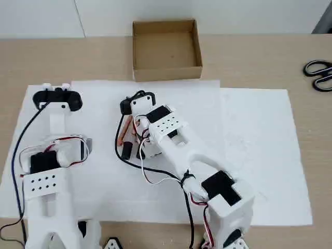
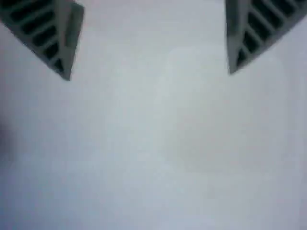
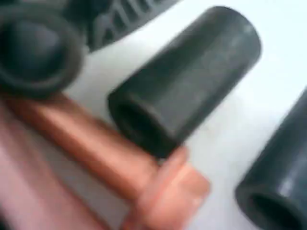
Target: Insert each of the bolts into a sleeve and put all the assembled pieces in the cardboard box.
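No legible text or markings anywhere.

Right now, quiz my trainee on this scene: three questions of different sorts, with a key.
1. True or false: the cardboard box already holds assembled pieces.
2. What lies beyond the white sheet on its right side? A. scissors B. pliers C. tape
3. Fill in: the left gripper is ___, with nothing between its fingers.
Key: 1 false; 2 A; 3 open.

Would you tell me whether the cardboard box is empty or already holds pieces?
Empty: inside the cardboard box the floor is bare.
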{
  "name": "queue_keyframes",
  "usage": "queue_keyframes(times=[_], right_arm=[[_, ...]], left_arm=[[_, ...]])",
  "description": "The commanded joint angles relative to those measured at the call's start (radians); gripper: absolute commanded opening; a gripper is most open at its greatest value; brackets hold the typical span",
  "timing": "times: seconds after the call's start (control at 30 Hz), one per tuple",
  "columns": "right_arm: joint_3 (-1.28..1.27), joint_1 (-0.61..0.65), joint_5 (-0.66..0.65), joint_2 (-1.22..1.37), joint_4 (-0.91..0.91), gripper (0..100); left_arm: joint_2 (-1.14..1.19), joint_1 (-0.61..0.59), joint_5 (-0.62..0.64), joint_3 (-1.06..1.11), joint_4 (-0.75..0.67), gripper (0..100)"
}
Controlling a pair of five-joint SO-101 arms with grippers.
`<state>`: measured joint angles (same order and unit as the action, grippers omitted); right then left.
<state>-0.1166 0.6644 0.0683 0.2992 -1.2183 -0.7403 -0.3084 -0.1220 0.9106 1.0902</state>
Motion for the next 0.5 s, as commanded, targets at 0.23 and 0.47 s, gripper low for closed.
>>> queue_keyframes(times=[0.23,0.47], right_arm=[[0.11,0.022,-0.063,-0.047,-0.091,0.5],[0.183,0.012,-0.101,-0.173,-0.239,0.4]], left_arm=[[-0.003,-0.003,-0.008,-0.008,0.002,20],[-0.003,-0.002,-0.008,-0.008,0.002,20]])
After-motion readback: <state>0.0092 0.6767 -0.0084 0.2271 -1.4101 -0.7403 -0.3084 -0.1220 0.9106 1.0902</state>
